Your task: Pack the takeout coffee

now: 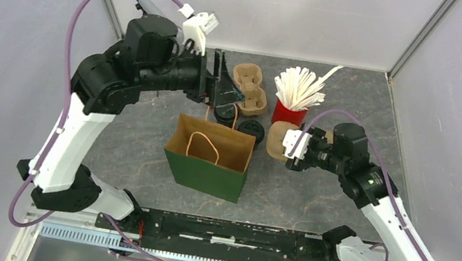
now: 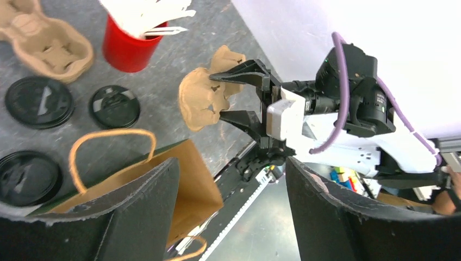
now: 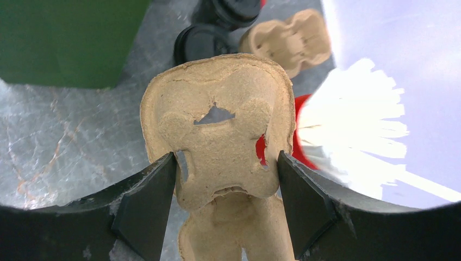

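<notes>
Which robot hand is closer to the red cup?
Right. The right gripper sits close by the red cup, gripping a carrier. The left gripper is farther off, above the lids.

Rough moulded-pulp cup carrier, matt paper bag, glossy black plastic lids

The top camera looks down from behind the arm bases over the whole table. The left wrist camera, raised, faces the right gripper across the paper bag. The right wrist camera sits close on the pulp carrier, which all three views seem to share.
</notes>
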{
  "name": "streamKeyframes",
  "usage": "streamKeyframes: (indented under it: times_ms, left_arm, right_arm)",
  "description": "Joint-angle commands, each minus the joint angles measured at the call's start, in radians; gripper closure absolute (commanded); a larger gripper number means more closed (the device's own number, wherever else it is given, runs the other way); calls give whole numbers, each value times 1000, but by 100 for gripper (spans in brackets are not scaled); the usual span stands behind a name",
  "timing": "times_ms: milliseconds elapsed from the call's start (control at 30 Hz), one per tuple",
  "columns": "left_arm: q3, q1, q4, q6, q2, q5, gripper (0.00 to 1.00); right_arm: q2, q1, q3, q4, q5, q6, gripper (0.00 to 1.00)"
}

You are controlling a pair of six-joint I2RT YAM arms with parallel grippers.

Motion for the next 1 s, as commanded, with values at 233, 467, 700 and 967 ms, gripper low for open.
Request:
streamKeyframes:
  times_ms: [233, 467, 700, 967]
  left_arm:
    - [83, 2, 231, -105, 218, 264, 26]
    - [77, -30, 271, -131, 277, 303, 28]
    - [17, -75, 322, -131, 293, 369, 32]
    - [-36, -84, 352, -131, 290, 384, 44]
  right_arm:
    - [-162, -5, 125, 106, -23, 54, 27]
    - [-207, -5, 154, 142, -58, 78, 27]
    - [-219, -5, 157, 207, -92, 136, 27]
    - [-230, -5, 148, 229, -107, 158, 27]
